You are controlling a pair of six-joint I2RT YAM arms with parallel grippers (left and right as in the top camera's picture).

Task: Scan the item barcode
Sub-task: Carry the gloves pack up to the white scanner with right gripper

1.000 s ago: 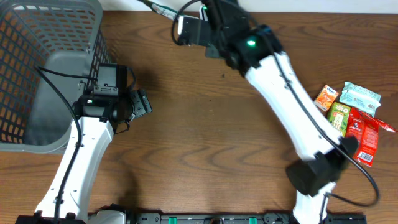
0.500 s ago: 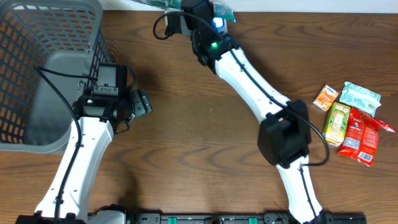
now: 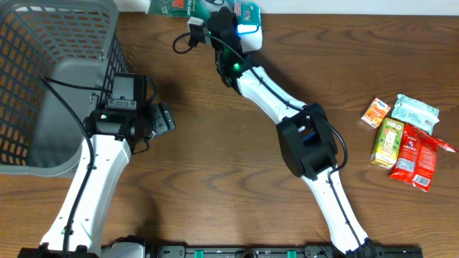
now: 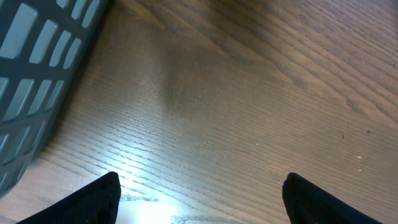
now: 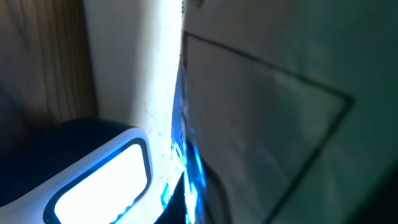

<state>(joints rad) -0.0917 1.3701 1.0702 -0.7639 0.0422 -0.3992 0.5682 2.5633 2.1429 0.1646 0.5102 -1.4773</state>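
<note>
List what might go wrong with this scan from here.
1. The green packet lies over the table's far edge, partly out of the overhead view; a slipping grip may drop it behind.
2. In the right wrist view the packet face beside the lit scanner shows no barcode, so the scan may miss.
3. The right arm is stretched far; swinging back, it might sweep the snack pile.

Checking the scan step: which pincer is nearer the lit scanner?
Right. The right pincer is right beside the scanner; the left pincer hovers well away, near the basket.
</note>
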